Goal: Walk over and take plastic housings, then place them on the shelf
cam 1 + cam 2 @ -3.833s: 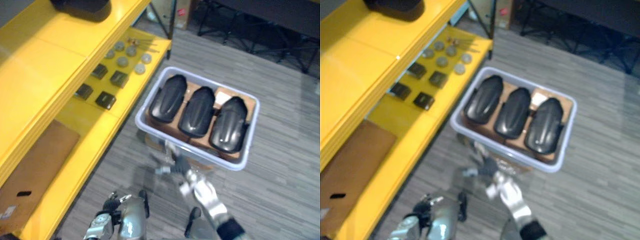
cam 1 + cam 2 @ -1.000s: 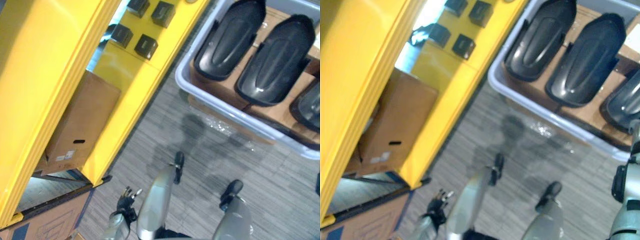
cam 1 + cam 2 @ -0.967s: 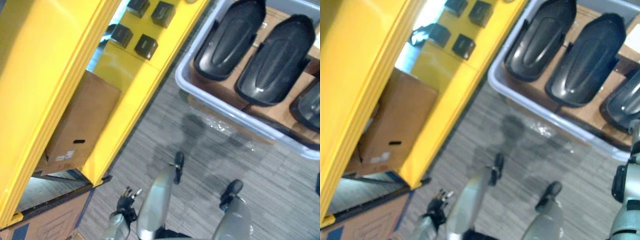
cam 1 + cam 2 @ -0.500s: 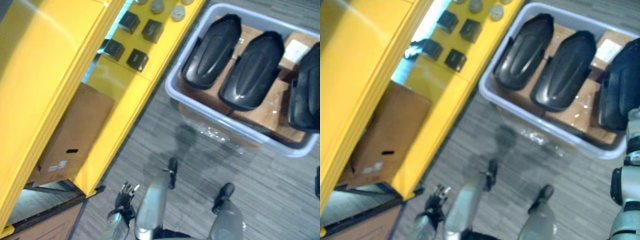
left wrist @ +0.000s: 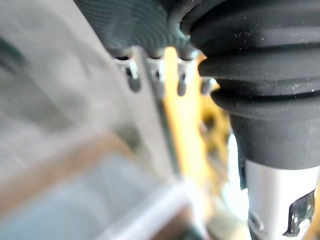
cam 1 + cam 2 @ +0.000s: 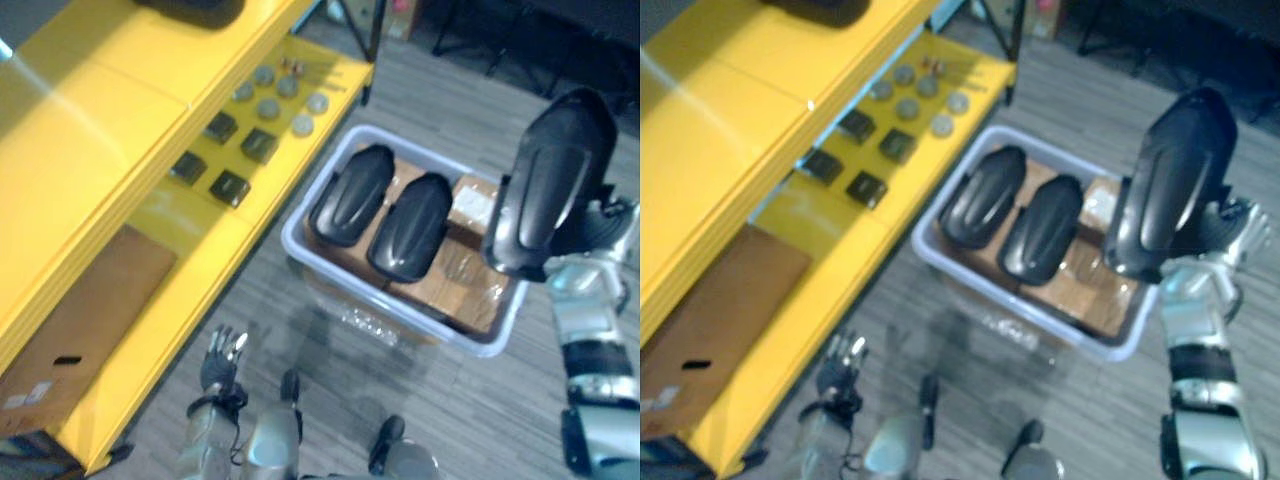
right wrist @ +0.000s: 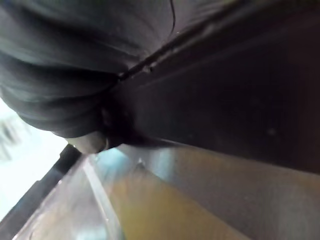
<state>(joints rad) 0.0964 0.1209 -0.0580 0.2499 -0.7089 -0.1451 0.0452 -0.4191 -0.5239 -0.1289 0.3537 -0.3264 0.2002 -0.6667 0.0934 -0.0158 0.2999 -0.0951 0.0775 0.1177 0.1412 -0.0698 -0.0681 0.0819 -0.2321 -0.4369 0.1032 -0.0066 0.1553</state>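
A black plastic housing (image 6: 550,180) hangs upright above the right end of the pale grey bin (image 6: 296,244). My right hand (image 6: 1225,245) is curled on its lower back edge, and its dark underside fills the right wrist view (image 7: 210,75). Two more housings (image 6: 350,195) (image 6: 410,228) lie side by side on cardboard in the bin. My left hand (image 6: 222,352) hangs low beside the yellow shelf (image 6: 150,90), fingers (image 5: 132,75) straight and empty.
The shelf's middle level carries small black boxes (image 6: 230,186) and grey round discs (image 6: 268,102). A dark object (image 6: 195,10) sits on the top level, and a cardboard box (image 6: 70,330) on the middle one. Dark furniture legs (image 6: 470,35) stand behind the bin.
The camera has tilted up and away. The right hand has raised the rightmost housing from the bin's right end to well above it. The left hand still hangs open.
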